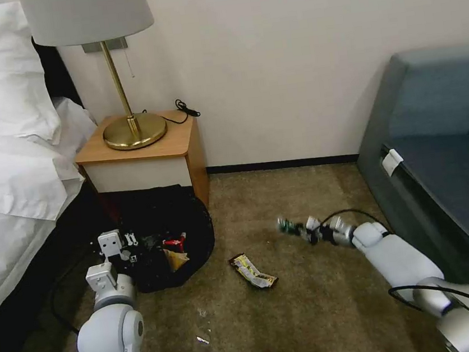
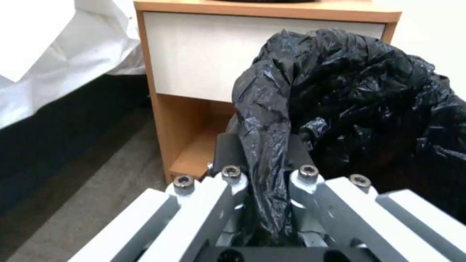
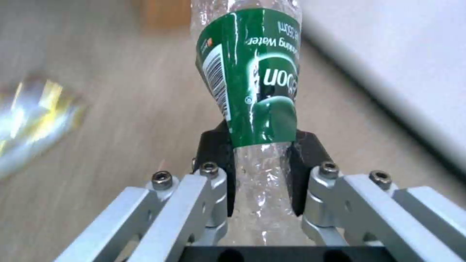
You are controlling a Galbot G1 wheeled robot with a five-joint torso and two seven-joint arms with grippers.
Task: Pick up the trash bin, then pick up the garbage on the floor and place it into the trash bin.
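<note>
My left gripper [image 2: 264, 160] is pinched on the rim of the bin [image 1: 186, 226], with a fold of its black bag [image 2: 359, 91] squeezed between the dark pads [image 2: 225, 153]. The bin sits low in front of the nightstand [image 1: 147, 152], beside the bed [image 1: 8, 168], its mouth turned toward me. Inside it I can see a red packet [image 1: 174, 242] and a brown paper bag [image 1: 175, 258] lying close together on the black liner.

My right gripper [image 3: 260, 160] is clamped on the bottle [image 3: 252, 91], the pads pressing its clear crushed body just below the green label. In the head view that gripper [image 1: 304, 230] reaches out over the carpet [image 1: 318, 313] from the sofa [image 1: 447, 157] side, with the bottle [image 1: 289, 226] sticking out from its tip toward the bin, well apart from it. The bottle looks to be clear of the carpet, though I cannot be sure from this angle.

The wrapper [image 1: 253, 271], dark with yellow, lies flat on the carpet between the bin and my right gripper, touching neither. A few small pale specks [image 1: 202, 340] lie on the carpet nearer to me. A brass lamp [image 1: 133, 128] stands on the nightstand.
</note>
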